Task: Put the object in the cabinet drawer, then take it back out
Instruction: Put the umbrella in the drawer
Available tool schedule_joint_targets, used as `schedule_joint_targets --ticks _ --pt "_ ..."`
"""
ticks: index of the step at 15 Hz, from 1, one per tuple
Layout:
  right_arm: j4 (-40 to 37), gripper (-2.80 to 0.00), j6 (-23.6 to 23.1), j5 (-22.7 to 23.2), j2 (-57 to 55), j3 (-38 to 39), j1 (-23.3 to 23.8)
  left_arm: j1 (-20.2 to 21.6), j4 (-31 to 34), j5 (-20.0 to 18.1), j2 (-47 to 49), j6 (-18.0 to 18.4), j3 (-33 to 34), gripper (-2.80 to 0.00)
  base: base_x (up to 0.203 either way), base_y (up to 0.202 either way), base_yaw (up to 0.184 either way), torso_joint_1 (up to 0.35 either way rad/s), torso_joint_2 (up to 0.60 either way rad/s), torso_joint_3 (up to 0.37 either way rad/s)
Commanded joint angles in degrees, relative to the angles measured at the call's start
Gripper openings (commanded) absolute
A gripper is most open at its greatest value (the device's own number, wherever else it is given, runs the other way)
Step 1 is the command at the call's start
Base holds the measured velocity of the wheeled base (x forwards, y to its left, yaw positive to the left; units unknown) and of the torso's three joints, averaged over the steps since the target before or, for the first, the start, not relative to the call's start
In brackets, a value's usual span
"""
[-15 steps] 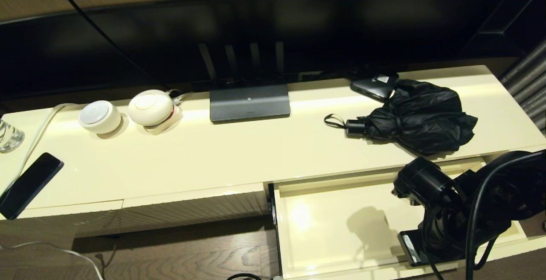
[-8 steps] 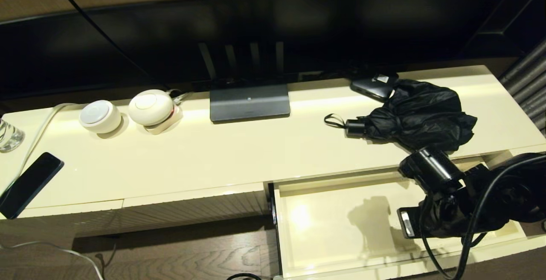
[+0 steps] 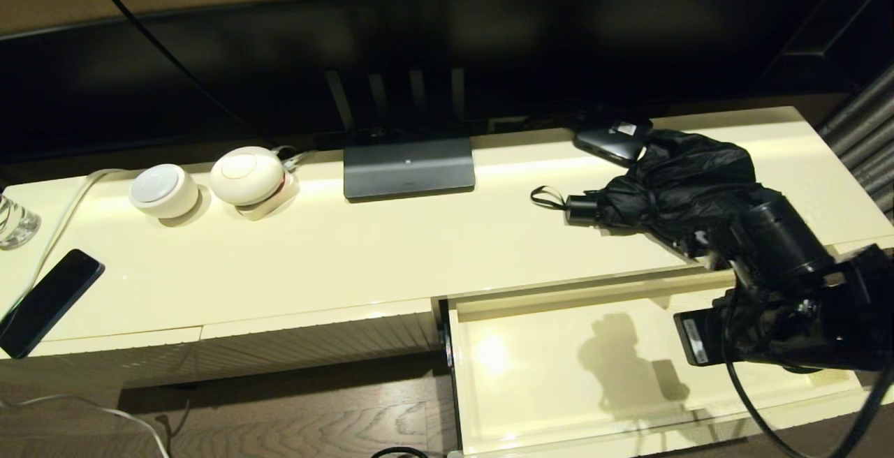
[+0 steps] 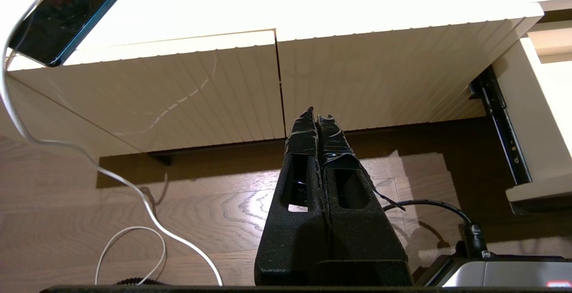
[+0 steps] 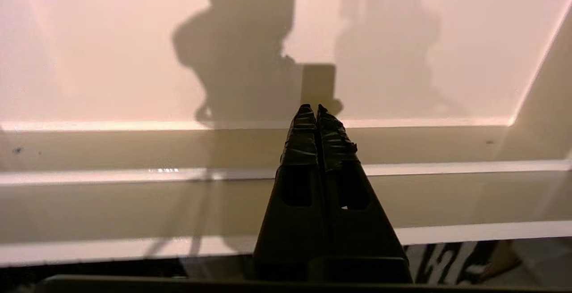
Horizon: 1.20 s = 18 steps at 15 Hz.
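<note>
- Above open drawer (image 3: 559, 374): right gripper (image 5: 316, 110), fingers (image 5: 304, 125) pressed together, holding nothing.
- On worktop (image 3: 314, 262): umbrella (image 3: 670, 193), untouched.
- L gripper (image 4: 315, 113): parked low, fingers shut, empty.

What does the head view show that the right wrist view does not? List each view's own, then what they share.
Only the head view: the black umbrella lying on the cabinet top, with the small black box behind it, the phone at the left end, two white round devices and the dark stand.
Only the right wrist view: the right hand from behind, its fingers pressed shut and holding nothing.
Both: the open drawer, its cream floor bare apart from the arm's shadow.
</note>
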<state>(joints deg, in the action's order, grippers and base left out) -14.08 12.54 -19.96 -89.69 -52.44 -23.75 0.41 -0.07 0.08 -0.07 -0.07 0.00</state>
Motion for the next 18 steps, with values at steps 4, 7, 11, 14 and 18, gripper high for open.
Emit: schedule_joint_targets --ticks 4,7,11,14,18 --pt "0.56 -2.8 -32.3 0.11 16.64 3.93 2.22 0.02 -0.01 0.0 0.07 -0.01 0.18 -2.8 0.0 0.0 0.0 0.0 0.0 0.0" --pt "5.66 -2.8 -59.93 1.15 16.39 0.64 5.74 0.02 0.07 0.0 0.07 -0.01 0.18 -2.8 0.0 0.0 0.0 0.0 0.0 0.0" --pt "9.55 -2.8 -86.8 8.83 9.78 -10.66 8.46 0.02 -0.01 0.0 0.07 -0.01 0.18 -2.8 0.0 0.0 0.0 0.0 0.0 0.0" --pt "10.6 0.0 -91.52 9.59 6.84 -11.62 8.37 0.02 -0.01 0.0 0.07 -0.01 0.18 -2.8 0.0 0.0 0.0 0.0 0.0 0.0" --pt "9.96 0.0 -88.61 2.07 3.22 -14.43 8.72 0.02 -0.01 0.0 0.07 -0.01 0.18 -2.8 0.0 0.0 0.0 0.0 0.0 0.0"
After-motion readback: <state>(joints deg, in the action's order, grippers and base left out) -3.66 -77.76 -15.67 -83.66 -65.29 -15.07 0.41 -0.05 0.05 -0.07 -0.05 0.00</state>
